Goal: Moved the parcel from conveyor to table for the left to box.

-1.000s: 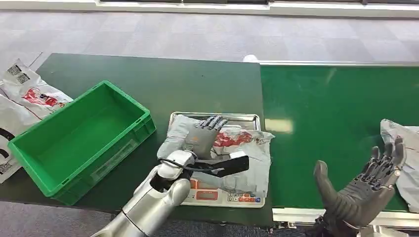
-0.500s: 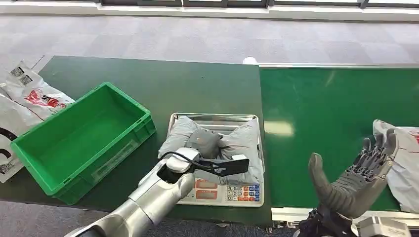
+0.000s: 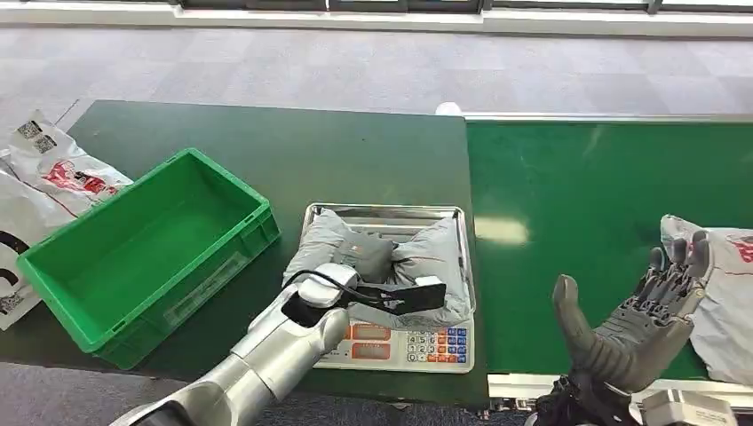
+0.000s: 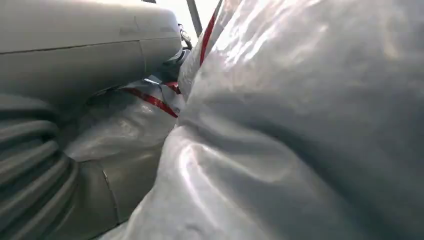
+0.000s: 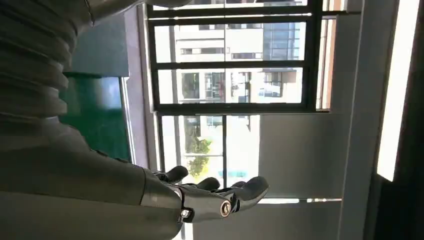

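Observation:
A grey parcel (image 3: 426, 257) with red print lies on the metal tray of a scale (image 3: 404, 344) on the dark green table. My left hand (image 3: 364, 253) is dug into its middle and grips it, so the bag bunches up on both sides of the hand. The left wrist view is close against the crumpled parcel (image 4: 300, 125), beside the hand's ribbed cover (image 4: 30, 165). My right hand (image 3: 641, 319) is held up open, palm inward, over the front edge of the green conveyor (image 3: 586, 213); its spread fingers (image 5: 215, 195) hold nothing. A second, white parcel (image 3: 721, 302) lies on the belt just right of it.
An empty green crate (image 3: 142, 248) stands on the table left of the scale. Several white and red bags (image 3: 44, 169) lie on the table's left end. A black cable and bracket (image 3: 404, 297) cross the parcel's near side.
My left hand went from lying flat on the parcel to gripping it, bunching the bag. The second parcel has ridden left on the belt toward my right hand.

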Robot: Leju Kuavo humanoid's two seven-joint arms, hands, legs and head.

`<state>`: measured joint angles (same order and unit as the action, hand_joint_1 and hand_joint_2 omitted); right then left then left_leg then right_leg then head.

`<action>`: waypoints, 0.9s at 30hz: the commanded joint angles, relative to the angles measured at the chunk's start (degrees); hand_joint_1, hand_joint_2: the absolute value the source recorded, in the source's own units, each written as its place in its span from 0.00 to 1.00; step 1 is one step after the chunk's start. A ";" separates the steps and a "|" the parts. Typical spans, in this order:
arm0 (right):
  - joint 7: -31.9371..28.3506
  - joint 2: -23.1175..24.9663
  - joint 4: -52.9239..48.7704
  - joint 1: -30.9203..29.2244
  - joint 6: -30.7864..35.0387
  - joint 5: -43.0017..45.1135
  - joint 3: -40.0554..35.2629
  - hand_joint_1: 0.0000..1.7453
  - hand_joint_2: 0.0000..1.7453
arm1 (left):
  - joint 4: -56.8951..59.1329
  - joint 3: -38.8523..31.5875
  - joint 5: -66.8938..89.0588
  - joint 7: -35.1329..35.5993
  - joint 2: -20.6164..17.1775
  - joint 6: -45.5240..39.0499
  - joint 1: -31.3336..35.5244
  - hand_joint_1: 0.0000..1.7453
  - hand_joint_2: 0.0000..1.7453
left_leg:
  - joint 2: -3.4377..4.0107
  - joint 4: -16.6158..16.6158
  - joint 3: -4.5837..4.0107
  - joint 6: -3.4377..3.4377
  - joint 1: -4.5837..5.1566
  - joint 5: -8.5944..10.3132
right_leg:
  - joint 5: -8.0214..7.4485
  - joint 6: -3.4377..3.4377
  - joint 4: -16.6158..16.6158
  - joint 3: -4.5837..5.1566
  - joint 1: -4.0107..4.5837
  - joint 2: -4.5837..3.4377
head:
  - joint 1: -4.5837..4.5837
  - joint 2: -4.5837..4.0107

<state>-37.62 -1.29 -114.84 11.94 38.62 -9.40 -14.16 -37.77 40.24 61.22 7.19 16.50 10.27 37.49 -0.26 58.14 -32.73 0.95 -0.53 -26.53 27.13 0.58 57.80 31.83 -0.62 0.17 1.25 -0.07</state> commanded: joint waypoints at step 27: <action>2.41 7.12 -3.29 6.49 -4.77 -5.15 7.86 0.00 1.00 | -49.52 -52.77 -16.61 -9.72 -22.17 -20.04 -12.99 1.00 1.00 | 1.32 -0.33 -0.56 0.48 -0.01 0.27 | -0.48 -0.51 0.17 1.40 0.08 -1.27 | 0.00 0.00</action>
<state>-36.68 2.25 -117.26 17.31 37.96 -12.98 -10.14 -76.23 19.59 47.17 4.87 3.34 -13.48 30.20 0.39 58.06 -33.63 1.38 -0.63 -26.22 26.76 0.17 58.08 33.25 -0.45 -0.43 1.25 -0.07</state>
